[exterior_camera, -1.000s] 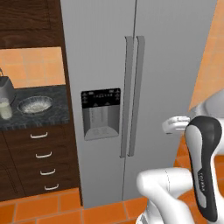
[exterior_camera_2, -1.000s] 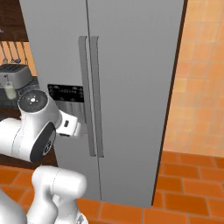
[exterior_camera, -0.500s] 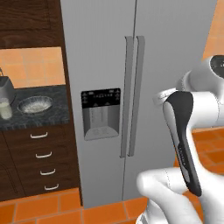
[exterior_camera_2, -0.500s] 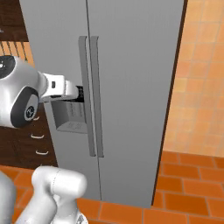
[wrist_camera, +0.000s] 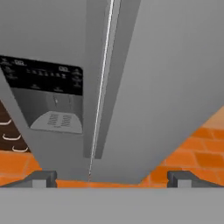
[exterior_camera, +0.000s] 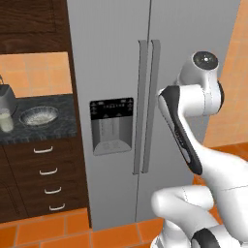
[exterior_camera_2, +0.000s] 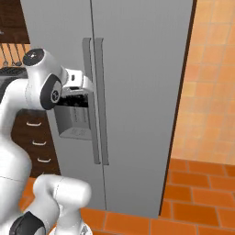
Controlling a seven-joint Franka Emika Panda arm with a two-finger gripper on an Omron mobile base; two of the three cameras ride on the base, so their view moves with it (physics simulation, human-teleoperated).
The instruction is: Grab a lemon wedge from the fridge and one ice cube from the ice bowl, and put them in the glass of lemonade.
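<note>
The grey two-door fridge [exterior_camera: 184, 58] stands with both doors shut, so the lemon wedge is hidden. Its two long handles [exterior_camera: 147, 106] run down the middle, and the black dispenser panel [exterior_camera: 111, 109] sits on the left door. My gripper [exterior_camera_2: 88, 85] hovers just in front of the handles at dispenser height. In the hand view the gripper [wrist_camera: 111, 179] is open, its tips wide apart with nothing between them, looking at the door seam [wrist_camera: 103, 87]. On the dark counter to the left lie the ice bowl [exterior_camera: 38, 115] and the glass of lemonade [exterior_camera: 6, 120].
A silver toaster [exterior_camera: 5, 99] stands behind the glass at the left edge. Dark drawers [exterior_camera: 46, 169] sit under the counter. An orange tiled wall [exterior_camera_2: 211, 82] flanks the fridge on the right, above an orange tiled floor [exterior_camera_2: 197, 197].
The arm has swung up and forward, carrying the hand from lower down in front of the fridge up to the door handles. The gripper stays open. Fridge and counter things are unchanged.
</note>
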